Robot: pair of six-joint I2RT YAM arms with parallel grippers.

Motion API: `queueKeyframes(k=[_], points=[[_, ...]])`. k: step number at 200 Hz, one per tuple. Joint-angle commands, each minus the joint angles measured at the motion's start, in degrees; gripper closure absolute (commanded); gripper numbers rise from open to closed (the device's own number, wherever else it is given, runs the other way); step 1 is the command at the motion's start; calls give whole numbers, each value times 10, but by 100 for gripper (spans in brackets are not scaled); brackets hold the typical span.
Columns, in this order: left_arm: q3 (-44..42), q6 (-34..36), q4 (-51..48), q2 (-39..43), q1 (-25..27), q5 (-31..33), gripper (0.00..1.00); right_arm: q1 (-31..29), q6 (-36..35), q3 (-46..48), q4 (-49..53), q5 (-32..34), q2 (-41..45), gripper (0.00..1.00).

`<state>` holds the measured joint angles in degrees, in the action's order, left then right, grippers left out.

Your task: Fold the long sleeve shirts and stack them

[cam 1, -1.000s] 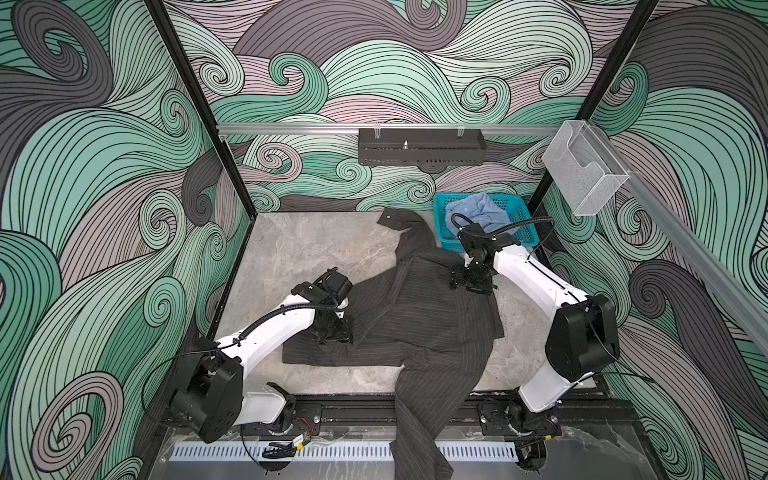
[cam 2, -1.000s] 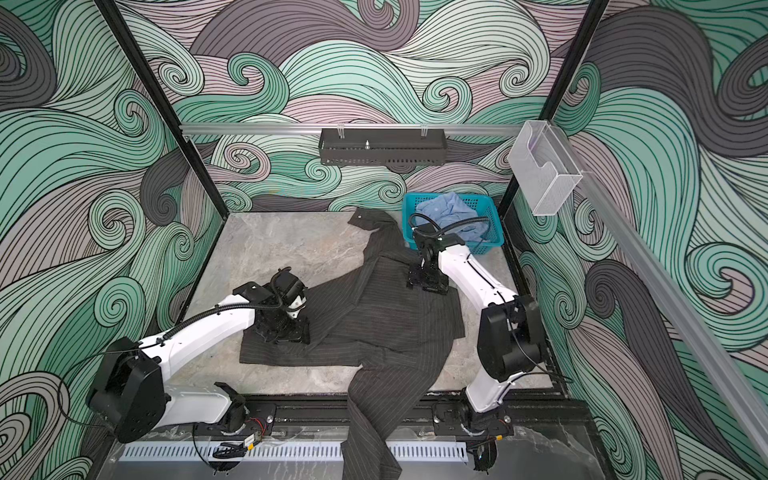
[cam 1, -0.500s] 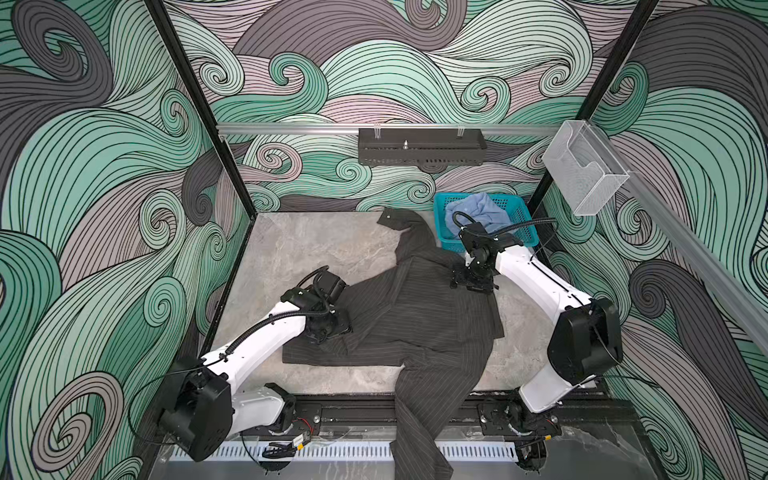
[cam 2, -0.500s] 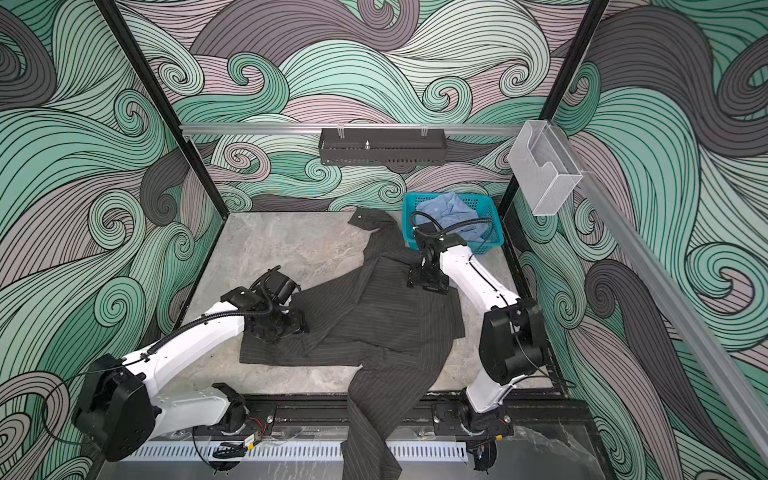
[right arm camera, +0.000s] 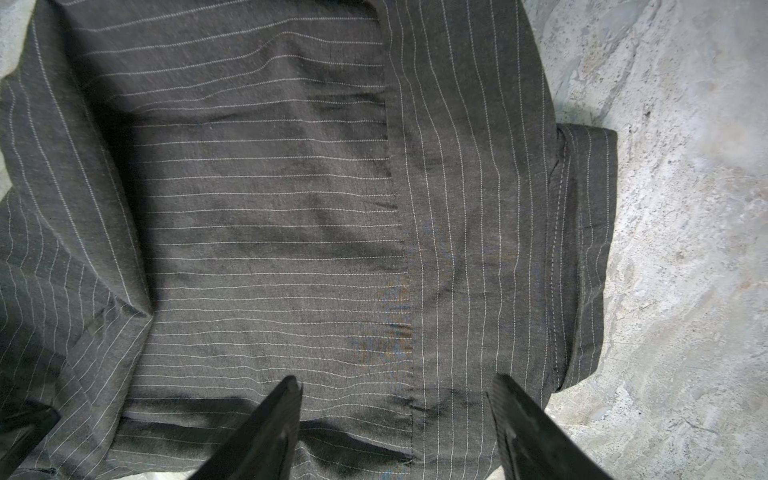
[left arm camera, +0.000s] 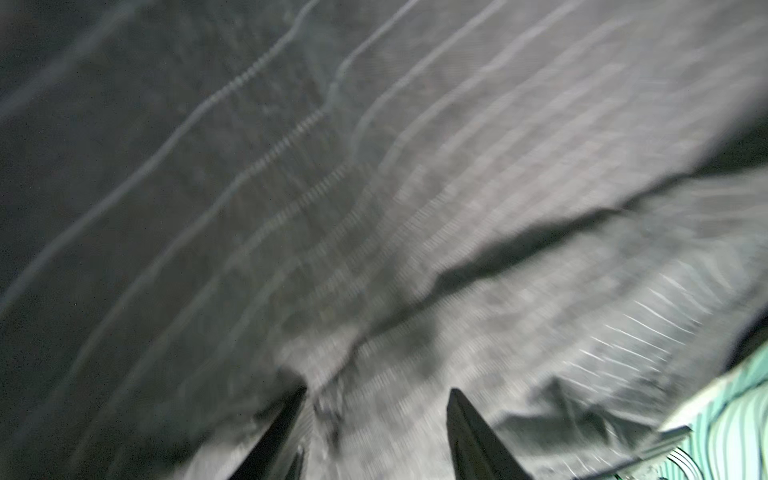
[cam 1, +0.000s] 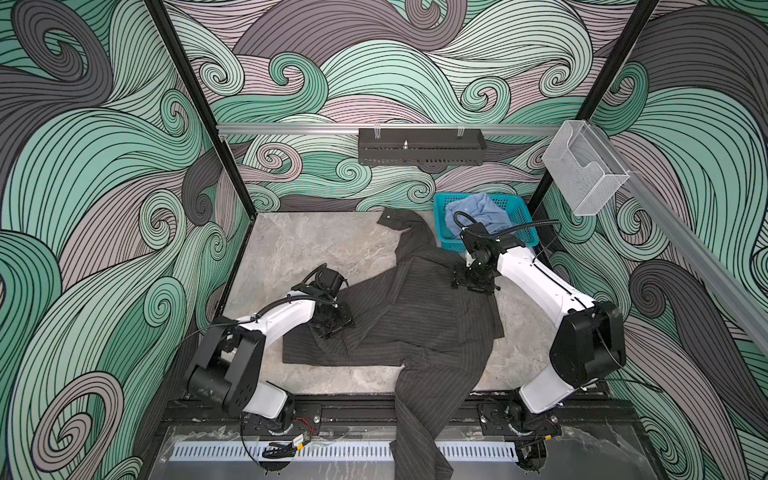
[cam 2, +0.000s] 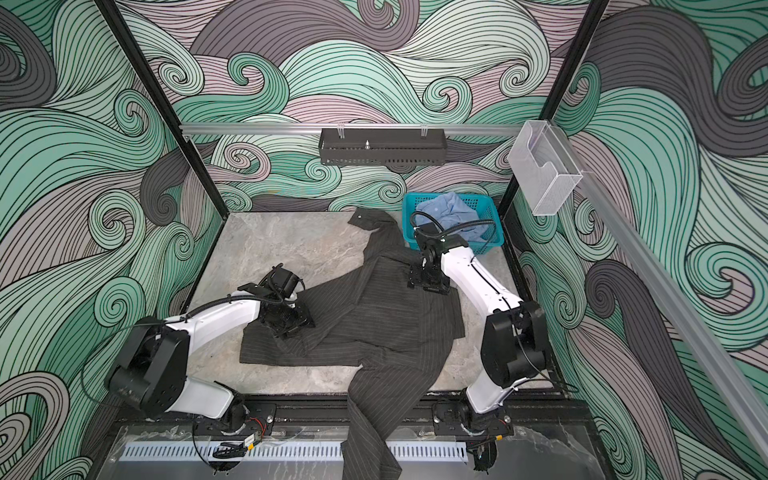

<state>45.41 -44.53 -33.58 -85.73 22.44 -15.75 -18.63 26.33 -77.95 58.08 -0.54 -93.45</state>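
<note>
Two claws sit on one garment. Leftmost, the left gripper [cam 1: 332, 326] presses into the near-left panel of the dark pinstriped shirt [cam 1: 415, 316]. Its wrist view is smeared. The fingers [left arm camera: 276, 436] stand apart there with a pucker of cloth between them, and I cannot tell whether that cloth is pinched or merely lies under them.

The shirt is spread unfolded across the middle of the marble table [cam 1: 307, 249]. Its front sleeve [cam 1: 415, 424] hangs over the table's front edge and is cut off by the frame. Its back sleeve [cam 1: 399, 224] runs toward the rear wall.

Further right, the right gripper [cam 1: 473, 284] is over the shirt's far-right part, released, with flat cloth below its wide jaws. At the back right, the light blue shirt [cam 1: 478, 208] lies crumpled in the teal basket [cam 1: 439, 224], partly hidden by a black cable [cam 1: 519, 226].
</note>
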Motion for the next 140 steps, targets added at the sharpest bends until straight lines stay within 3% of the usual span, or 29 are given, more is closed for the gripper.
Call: queueKeyframes(k=[1,70,96,121,140], points=[[18,25,7,-19,-7,-22,46,3,-4,4,9,-3,11,26],[13,36,6,4,5,-93,67,4,-3,4,9,-7,1,27],[14,37,7,-1,4,-96,80,4,-2,3,8,-11,-1,27],[40,47,-18,23,4,-83,100,4,-4,4,8,-6,4,27],[87,73,-62,65,5,-53,100,3,-4,7,7,-11,-2,27]])
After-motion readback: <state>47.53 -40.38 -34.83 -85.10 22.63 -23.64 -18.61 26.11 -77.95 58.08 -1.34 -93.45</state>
